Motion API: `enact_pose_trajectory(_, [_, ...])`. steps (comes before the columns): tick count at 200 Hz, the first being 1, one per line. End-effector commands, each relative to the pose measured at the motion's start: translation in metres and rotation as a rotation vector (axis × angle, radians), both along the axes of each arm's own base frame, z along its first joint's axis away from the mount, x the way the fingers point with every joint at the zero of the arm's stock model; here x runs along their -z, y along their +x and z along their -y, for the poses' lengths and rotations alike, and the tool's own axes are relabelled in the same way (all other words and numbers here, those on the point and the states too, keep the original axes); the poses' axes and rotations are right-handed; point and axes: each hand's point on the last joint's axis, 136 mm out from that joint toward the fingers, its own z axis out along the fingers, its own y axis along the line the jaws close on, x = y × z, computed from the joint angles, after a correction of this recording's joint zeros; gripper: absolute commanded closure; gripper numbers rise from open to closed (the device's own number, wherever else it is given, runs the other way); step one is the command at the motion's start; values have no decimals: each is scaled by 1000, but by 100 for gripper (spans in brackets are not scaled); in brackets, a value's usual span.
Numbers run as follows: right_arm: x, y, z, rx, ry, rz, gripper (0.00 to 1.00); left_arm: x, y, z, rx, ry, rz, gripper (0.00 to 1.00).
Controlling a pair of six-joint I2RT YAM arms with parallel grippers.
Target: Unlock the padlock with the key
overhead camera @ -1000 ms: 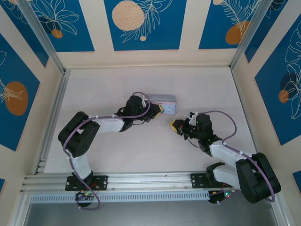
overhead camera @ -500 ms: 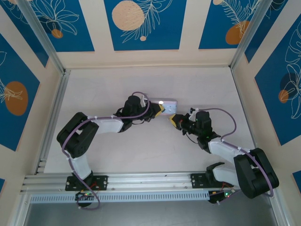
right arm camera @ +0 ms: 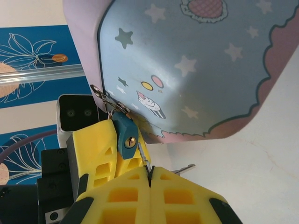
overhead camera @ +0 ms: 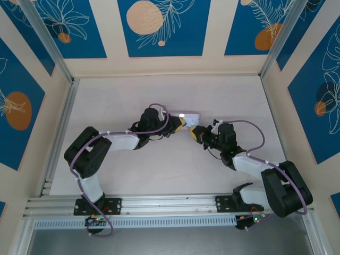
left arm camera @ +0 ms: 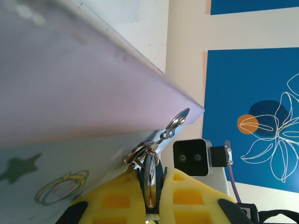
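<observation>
- Since a second ago the right arm has slid forward and left, bringing the right gripper (right arm camera: 150,176) up to the corner of the tin box (right arm camera: 187,65).
- Its yellow fingers are pressed together on the thin key (right arm camera: 142,157), whose shaft slants up from the pinch to the keyhole; the tip looks to be at or just inside it, though how deep I cannot tell.
- Holding the key at its very end seems to leave the shaft free for a twist.
- The padlock (right arm camera: 124,133), with a blue body and brass keyhole, hangs from the box's small hasp at the lower corner.
- The left gripper (left arm camera: 150,186) is clamped on the padlock from the other side, jaws nearly closed around it, most likely to stop it swinging while the key goes in.
- The way the box sits probably keeps the keyhole face toward the right arm.
- A small metal piece pokes out to the right of the right fingers; what it is I cannot tell.
- Around them, the pale table (overhead camera: 127,95) is walled by cream panels with blue floral prints (overhead camera: 159,26), with an aluminium rail (overhead camera: 159,201) along the near edge.
</observation>
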Motion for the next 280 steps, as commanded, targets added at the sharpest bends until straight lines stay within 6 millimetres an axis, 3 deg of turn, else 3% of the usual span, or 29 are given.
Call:
enact_pose_trajectory(1, [-15, 11, -3, 20, 20, 41, 100, -31, 3, -1, 3, -69, 61, 100])
enact_pose_trajectory(103, [-19, 17, -9, 17, 32, 48, 100, -28, 2, -1, 7, -60, 60, 100])
enact_pose_trajectory(198, [-7, 6, 0, 23, 9, 18, 100, -26, 2, -1, 6, -58, 59, 100])
enact_pose_trajectory(280, [-8, 5, -1, 19, 13, 19, 100, -28, 2, -1, 6, -55, 60, 100])
